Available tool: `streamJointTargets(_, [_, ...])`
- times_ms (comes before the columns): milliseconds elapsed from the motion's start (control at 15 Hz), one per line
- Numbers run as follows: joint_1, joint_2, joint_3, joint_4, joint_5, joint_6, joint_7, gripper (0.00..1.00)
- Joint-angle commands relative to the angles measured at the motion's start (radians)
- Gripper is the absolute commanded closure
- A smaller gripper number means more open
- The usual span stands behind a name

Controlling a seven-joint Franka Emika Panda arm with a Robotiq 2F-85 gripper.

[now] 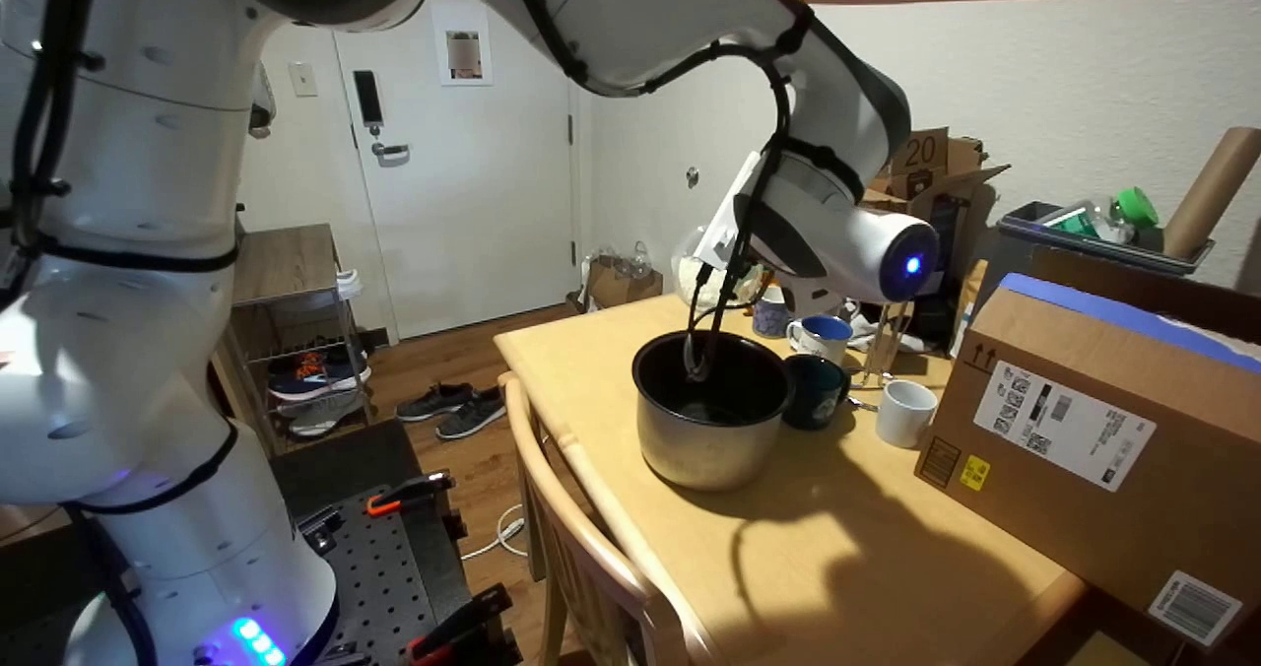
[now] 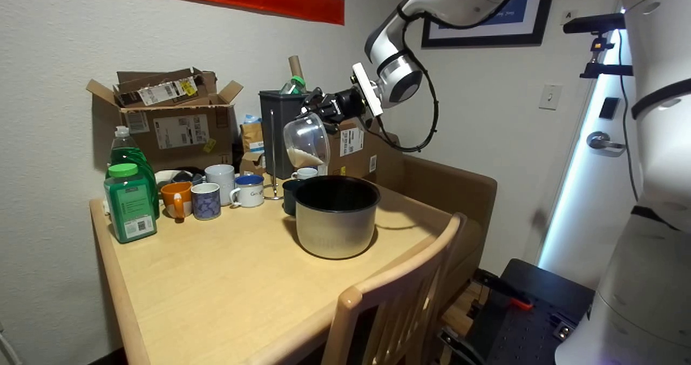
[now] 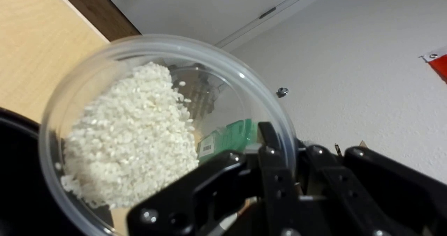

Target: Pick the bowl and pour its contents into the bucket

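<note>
The bowl is clear plastic and part full of white rice (image 3: 136, 138). It shows in the wrist view (image 3: 241, 77) and in both exterior views (image 1: 693, 274) (image 2: 316, 133). My gripper (image 3: 284, 141) is shut on its rim, also seen in an exterior view (image 2: 319, 106). The bowl is held in the air, tilted, with the rice gathered at its low side. The bucket, a large grey metal pot with dark inside (image 1: 704, 444) (image 2: 336, 232), stands upright on the table. Its black rim (image 3: 17, 120) shows beside the bowl in the wrist view. The fingers are hidden behind the wrist in an exterior view.
A dark green mug (image 1: 816, 395) stands close beside the bucket. A white cup (image 1: 904, 412), other mugs (image 2: 206, 200) and green bottles (image 2: 130, 205) stand on the table. A cardboard box (image 1: 1103, 430) stands at the side. A wooden chair (image 2: 399, 300) is at the table edge.
</note>
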Motion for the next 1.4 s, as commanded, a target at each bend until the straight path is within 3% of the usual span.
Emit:
streamJointTargets(0, [-0.022, 0.032, -0.011, 0.029, 0.047, -0.067, 0.010, 0.98])
streamJointTargets(533, [-0.025, 0.028, -0.014, 0.004, 0.063, -0.080, 0.005, 0.98])
streamJointTargets(1333, [-0.059, 0.059, -0.023, 0.008, 0.120, -0.195, 0.003, 0.98])
